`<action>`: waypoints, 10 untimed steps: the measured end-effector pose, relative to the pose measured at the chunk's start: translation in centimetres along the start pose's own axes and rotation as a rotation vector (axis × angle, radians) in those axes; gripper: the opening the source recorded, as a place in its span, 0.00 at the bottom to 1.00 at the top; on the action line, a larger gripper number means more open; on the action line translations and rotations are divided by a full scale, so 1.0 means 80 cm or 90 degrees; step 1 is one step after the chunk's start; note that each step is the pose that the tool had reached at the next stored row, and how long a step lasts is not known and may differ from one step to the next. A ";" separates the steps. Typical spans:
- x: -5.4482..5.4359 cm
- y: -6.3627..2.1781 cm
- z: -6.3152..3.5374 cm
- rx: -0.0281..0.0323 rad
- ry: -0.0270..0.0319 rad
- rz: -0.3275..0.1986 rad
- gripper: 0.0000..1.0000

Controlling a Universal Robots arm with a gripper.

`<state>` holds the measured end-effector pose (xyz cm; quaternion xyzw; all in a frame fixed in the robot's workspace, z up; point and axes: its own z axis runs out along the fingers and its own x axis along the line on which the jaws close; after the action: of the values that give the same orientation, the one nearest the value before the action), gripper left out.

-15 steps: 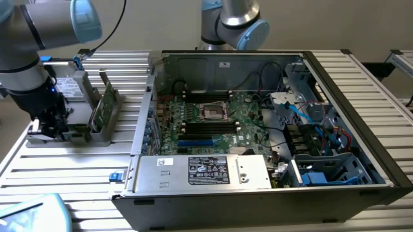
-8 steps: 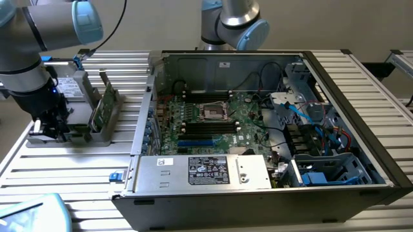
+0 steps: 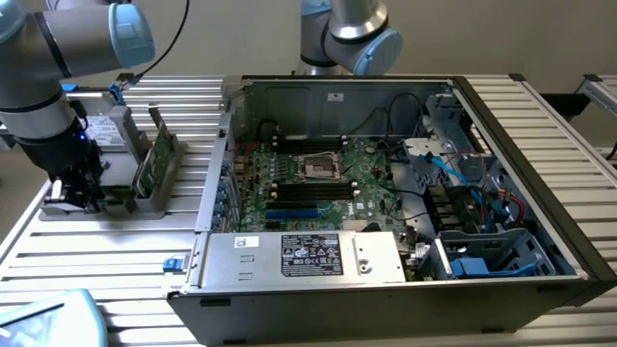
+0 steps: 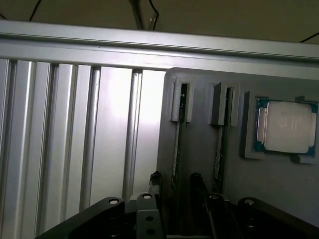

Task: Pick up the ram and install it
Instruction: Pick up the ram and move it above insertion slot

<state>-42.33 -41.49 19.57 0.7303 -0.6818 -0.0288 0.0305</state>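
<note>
Slatted aluminium table, seen from the exterior view. It carries an open desktop computer case lying on its side, motherboard facing up. Dark memory slots on the board sit either side of the processor socket.

Robot arm stands at the exterior view's left. Its wrist is bent down over a grey parts holder, which sits on the table just beside the case.

Holder contents:
- A tall green expansion card stands upright in the holder, on the side nearer the case.
- Two narrow slots lie side by side in the wrist view, each with a thin board on edge.
- The ram is in the slot nearer the holder's outer edge. It stands on its long edge, thin edge up toward the camera.
- Its long axis runs along the slot, in line with the table slats. One end points at the table's edge rail.
- A second stick sits parallel in the next slot.
- A square silver processor lies flat in its own recess just beyond that.

Gripper is directly over the ram. Fingers are part open, one on each side of the stick. Cannot tell whether either pad touches it. The ram is seated in its slot, not lifted.
</note>
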 end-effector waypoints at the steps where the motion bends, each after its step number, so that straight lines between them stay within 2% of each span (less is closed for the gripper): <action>1: 0.000 0.000 0.000 -0.0001 0.0000 0.000 0.37; 7: 0.000 0.000 0.000 -0.0008 -0.0002 0.000 0.37; 9: 0.000 0.000 0.001 -0.0011 -0.0002 0.000 0.35; 10: 0.000 0.000 0.001 -0.0012 -0.0002 0.000 0.28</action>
<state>-42.33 -41.48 19.50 0.7301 -0.6820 -0.0296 0.0311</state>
